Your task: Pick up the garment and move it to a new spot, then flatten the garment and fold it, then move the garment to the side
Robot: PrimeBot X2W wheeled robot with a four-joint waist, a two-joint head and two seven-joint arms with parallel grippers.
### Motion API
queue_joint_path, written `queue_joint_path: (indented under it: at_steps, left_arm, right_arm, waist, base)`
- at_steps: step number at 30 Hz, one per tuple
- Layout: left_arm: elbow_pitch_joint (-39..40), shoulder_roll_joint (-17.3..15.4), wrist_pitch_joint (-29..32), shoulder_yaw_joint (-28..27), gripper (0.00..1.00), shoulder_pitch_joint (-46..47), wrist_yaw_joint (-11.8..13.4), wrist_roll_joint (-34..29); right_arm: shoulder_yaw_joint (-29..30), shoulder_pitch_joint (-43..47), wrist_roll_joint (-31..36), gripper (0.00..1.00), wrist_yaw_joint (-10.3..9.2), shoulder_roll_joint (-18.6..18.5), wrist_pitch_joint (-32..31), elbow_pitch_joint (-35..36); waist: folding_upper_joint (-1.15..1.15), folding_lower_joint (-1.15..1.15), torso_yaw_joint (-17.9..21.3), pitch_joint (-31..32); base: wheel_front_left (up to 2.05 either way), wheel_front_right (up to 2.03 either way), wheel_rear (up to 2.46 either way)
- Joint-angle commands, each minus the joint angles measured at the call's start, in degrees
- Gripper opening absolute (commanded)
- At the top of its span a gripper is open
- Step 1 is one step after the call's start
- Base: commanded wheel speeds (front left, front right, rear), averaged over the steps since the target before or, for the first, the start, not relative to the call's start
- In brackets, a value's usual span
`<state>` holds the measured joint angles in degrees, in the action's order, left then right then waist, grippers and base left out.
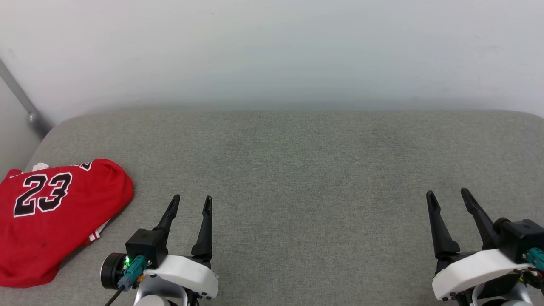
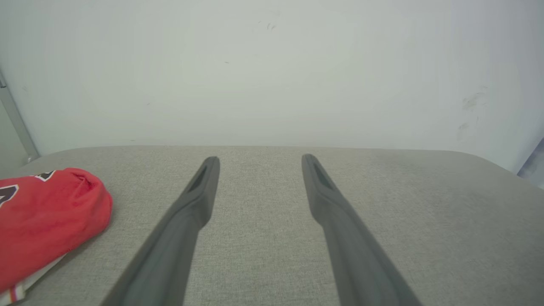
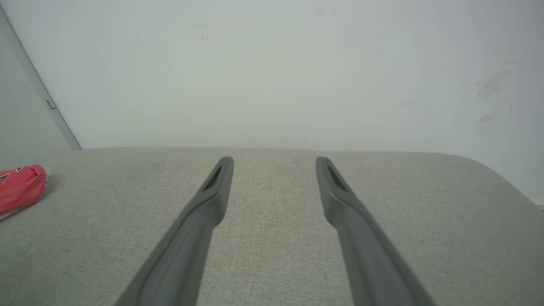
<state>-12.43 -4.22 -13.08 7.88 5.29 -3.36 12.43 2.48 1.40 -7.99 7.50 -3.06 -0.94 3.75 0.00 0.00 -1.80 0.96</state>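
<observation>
The garment (image 1: 55,216), a red jersey with a black white-outlined "23", lies folded at the left edge of the grey padded surface (image 1: 297,170); a strip of striped trim shows at its lower right. In the left wrist view the garment (image 2: 46,216) sits at the left, and in the right wrist view the garment (image 3: 21,187) is a small red bump far left. My left gripper (image 1: 191,202) is open with nothing in it, just right of the garment and apart from it. At the lower right, my right gripper (image 1: 448,195) stands open, nothing between its fingers.
A pale wall (image 1: 272,51) rises right behind the surface's far edge. A grey metal bar (image 1: 25,106) slants down the wall at the far left. The surface's corners are rounded.
</observation>
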Motion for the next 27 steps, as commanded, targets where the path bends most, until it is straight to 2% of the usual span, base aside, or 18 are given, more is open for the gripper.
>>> queue_joint_path:
  at_steps: [1, 17, 27]
  left_arm:
    - [0.1, 0.2, -0.5, -0.1, 1.0, 0.5, 0.0, -1.3]
    - [-1.0, 0.9, -2.2, -0.5, 1.0, 0.6, 0.2, -6.4]
    - [-1.4, 1.1, -2.2, -1.1, 1.0, 0.7, -0.1, -5.8]
  right_arm:
    - [-0.1, 0.6, 1.3, 1.0, -0.02, 0.2, 0.4, 0.8]
    - [0.3, 0.9, 5.7, 1.0, -0.02, 0.3, 1.2, 1.6]
    - [0.3, 0.6, 5.0, 1.0, -0.02, 0.3, 1.5, 0.9]
  waist:
    - [0.0, 0.0, 0.0, 0.0]
    - [0.0, 0.0, -0.3, 0.0]
    - [0.0, 0.0, -0.5, -0.2]
  base:
    - [0.0, 0.0, 0.0]
    - [0.0, 0.0, 0.0]
    - [0.0, 0.0, 0.0]
